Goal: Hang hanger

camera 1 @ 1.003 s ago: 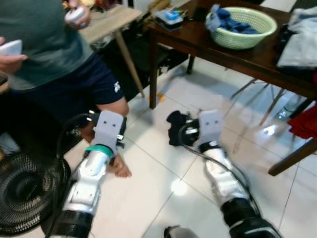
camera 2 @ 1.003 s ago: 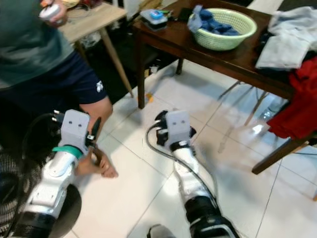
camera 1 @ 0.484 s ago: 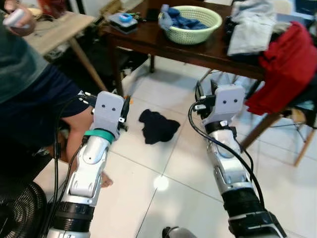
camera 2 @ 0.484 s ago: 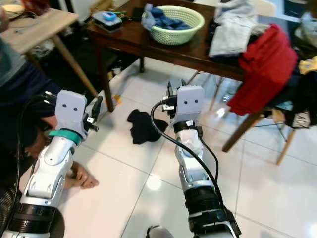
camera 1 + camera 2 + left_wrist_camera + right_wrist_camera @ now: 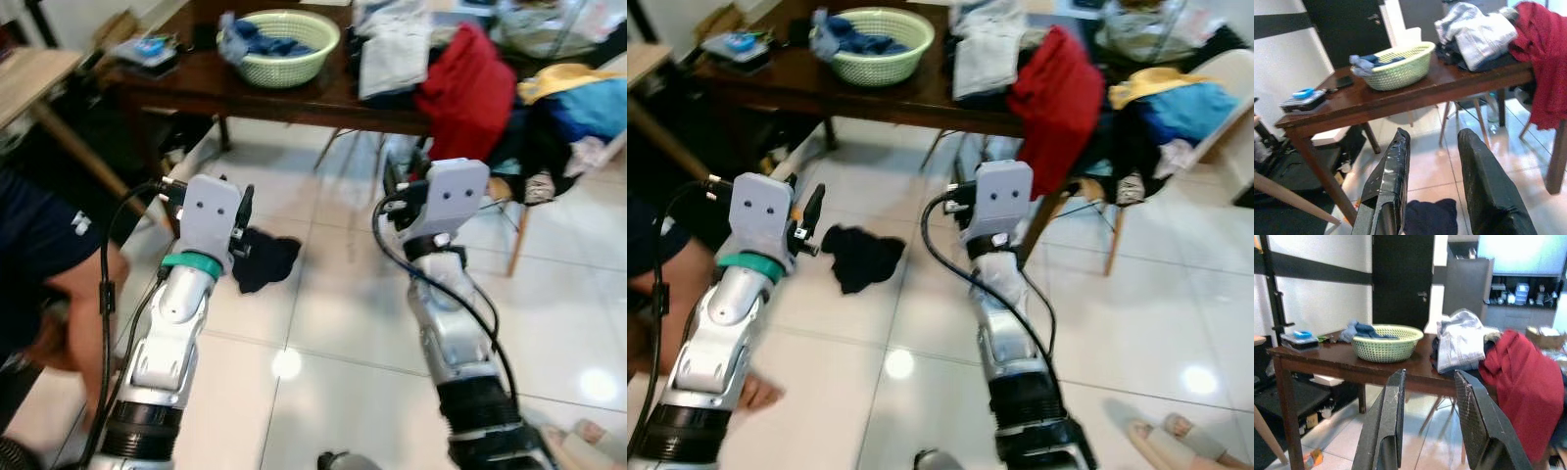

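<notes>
Both arms are raised in front of me over the tiled floor. My left gripper (image 5: 1434, 143) is open with nothing between its fingers; past it lies a black cloth (image 5: 261, 260) on the tiles. My right gripper (image 5: 1431, 381) is open and empty too, and faces the dark wooden table (image 5: 1327, 363). On that table stand a pale green basket (image 5: 279, 34) of blue clothes and a heap of grey and white garments (image 5: 394, 44). A red garment (image 5: 465, 90) hangs off the table's right end.
A person's bare leg (image 5: 73, 289) is at the left edge. A chair (image 5: 1195, 113) piled with blue and yellow clothes stands at the right. A sandalled foot (image 5: 588, 439) shows at the bottom right. Open tile lies ahead between my arms.
The camera has swung to the right, so the person slid towards the left edge and the red garment and chair came further into view. Both grippers have risen and are open.
</notes>
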Robot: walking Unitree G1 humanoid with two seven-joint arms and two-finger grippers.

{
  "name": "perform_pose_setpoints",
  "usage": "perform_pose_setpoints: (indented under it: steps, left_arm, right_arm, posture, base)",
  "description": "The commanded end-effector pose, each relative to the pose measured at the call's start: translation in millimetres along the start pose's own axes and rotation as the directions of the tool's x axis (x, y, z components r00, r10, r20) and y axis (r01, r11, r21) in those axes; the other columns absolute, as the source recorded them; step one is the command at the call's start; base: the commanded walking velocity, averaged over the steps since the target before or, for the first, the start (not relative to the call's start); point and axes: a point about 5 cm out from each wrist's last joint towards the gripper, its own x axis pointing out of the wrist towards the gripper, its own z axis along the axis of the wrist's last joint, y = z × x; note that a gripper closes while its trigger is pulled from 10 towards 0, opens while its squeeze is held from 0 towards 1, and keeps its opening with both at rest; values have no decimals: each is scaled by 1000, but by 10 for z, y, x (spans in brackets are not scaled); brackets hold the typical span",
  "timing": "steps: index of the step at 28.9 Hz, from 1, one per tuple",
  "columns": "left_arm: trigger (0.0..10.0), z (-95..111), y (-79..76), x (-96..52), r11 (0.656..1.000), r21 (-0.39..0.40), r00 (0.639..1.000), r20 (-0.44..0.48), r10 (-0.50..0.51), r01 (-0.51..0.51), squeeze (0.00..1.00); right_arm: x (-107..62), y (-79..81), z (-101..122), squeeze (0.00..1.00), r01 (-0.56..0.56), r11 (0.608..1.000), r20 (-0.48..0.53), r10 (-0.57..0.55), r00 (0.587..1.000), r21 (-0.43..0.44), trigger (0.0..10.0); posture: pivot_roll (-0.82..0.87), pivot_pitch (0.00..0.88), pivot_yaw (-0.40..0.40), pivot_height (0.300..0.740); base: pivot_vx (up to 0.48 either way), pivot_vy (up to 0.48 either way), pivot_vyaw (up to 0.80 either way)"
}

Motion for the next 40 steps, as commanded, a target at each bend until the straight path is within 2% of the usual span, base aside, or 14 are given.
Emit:
perform_pose_setpoints:
  steps: [1, 6, 11, 40]
  left_arm:
    - [10000, 25, -17, 4, 1000, -9, 1000, 3, 4, -4, 0]
    - [10000, 54, 10, 15, 1000, -1, 999, 15, 29, -29, 0]
    - [10000, 92, 51, 56, 997, -2, 997, 20, 77, -77, 0]
    - [10000, 141, 34, 57, 997, -11, 997, 23, 73, -72, 0]
  right_arm:
    - [-22, -56, -25, 0, 18, 1000, -20, -18, 1000, -5, 10000]
    - [-20, -42, -22, 0, 16, 1000, -28, -16, 999, -2, 10000]
    - [-19, -11, -27, 0, 4, 1000, -38, -5, 999, -9, 10000]
    - [-29, 3, -4, 0, -8, 1000, -46, 7, 999, -9, 10000]
  posture:
    - [26, 0, 57, 733]
    - [30, 0, 56, 733]
    - [32, 0, 56, 733]
    - [36, 0, 54, 733]
  base:
    - [0, 0, -800]
    - [0, 0, -781]
    - [445, 0, 0]
    - [465, 0, 0]
